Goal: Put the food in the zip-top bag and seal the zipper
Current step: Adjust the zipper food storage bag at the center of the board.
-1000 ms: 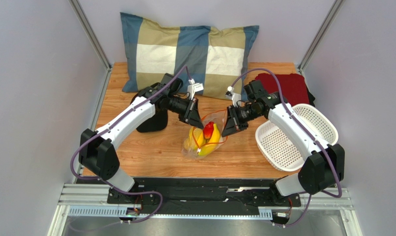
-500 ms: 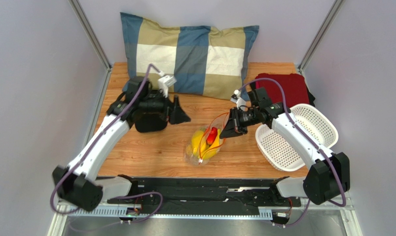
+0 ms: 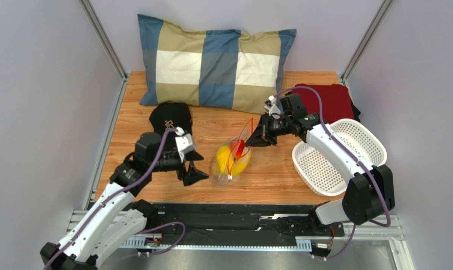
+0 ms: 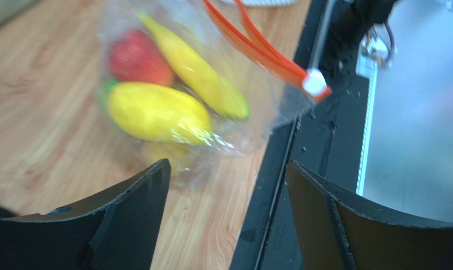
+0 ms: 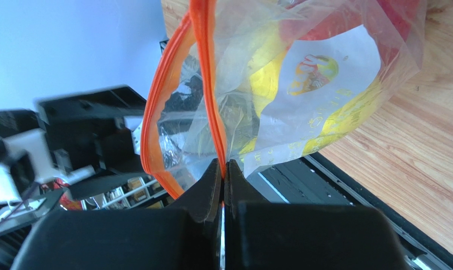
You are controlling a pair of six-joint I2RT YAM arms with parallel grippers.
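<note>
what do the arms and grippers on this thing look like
The left arm and right arm have white shells with black joints and a purple cable running along each. The left gripper and right gripper have matte black wedge-shaped fingers, with a small white block at each wrist.

In your left wrist view the zip-top bag (image 4: 262, 112) and the food (image 4: 158, 112) inside are blurred, and the top edge cuts the bag off. From the right wrist, crinkled plastic and the label patch (image 5: 319, 79) veil the food; single pieces cannot be told apart.
</note>
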